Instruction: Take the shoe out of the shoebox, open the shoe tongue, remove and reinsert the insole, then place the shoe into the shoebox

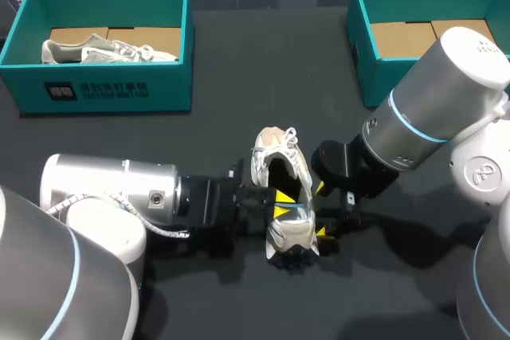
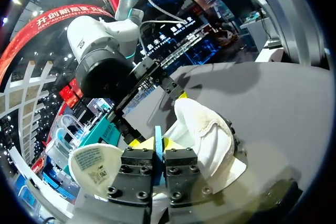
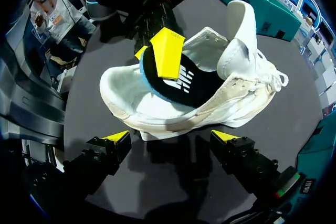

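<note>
Shoebox [image 1: 111,89] at left holds one pale shoe [image 1: 103,51]; right shoebox [image 1: 368,69] shows cardboard [image 1: 402,39].

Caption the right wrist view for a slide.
Left gripper pinches the insole inside the white shoe; right gripper open alongside.

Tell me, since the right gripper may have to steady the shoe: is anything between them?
Nothing visible. The right gripper is open, facing the sole of the shoe, with only bare table between. The left gripper, shut on the insole, is on the far side.
</note>
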